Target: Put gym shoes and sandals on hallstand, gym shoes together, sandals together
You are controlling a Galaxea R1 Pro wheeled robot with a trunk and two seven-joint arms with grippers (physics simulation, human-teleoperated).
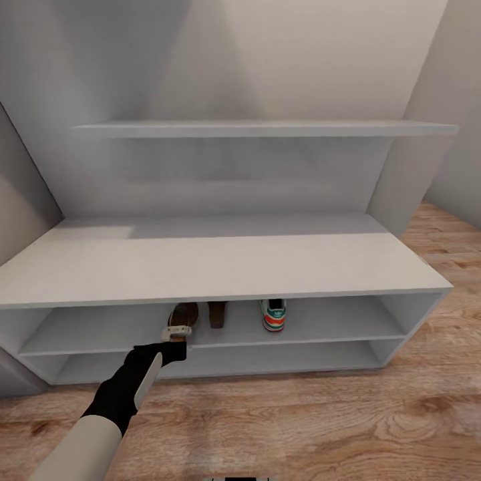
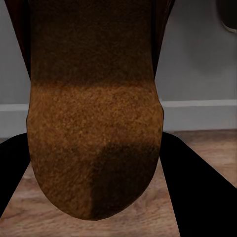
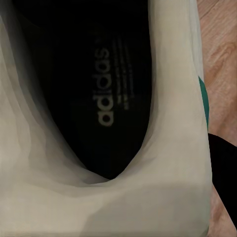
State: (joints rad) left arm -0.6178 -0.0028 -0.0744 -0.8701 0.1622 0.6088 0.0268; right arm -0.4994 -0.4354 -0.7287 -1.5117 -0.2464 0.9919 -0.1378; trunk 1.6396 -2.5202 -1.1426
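The grey hallstand (image 1: 220,264) fills the head view. On its upper low shelf stand one brown sandal (image 1: 217,312) and, to its right, a white gym shoe (image 1: 272,315) with green stripes. My left gripper (image 1: 177,332) reaches to that shelf's front edge and is shut on the other sandal (image 1: 185,312), just left of the first. The left wrist view shows this sandal (image 2: 94,138) close up between black fingers (image 2: 197,187). In the right wrist view, my right gripper (image 3: 197,197) holds the second gym shoe (image 3: 108,113) by its side wall, one finger (image 3: 222,173) outside it.
The wood-plank corridor floor (image 1: 300,421) lies in front of the hallstand. The lower shelf (image 1: 267,357) and a wall shelf (image 1: 267,128) above are bare. A grey wall panel (image 1: 20,200) closes the left side, another wall (image 1: 447,100) the right.
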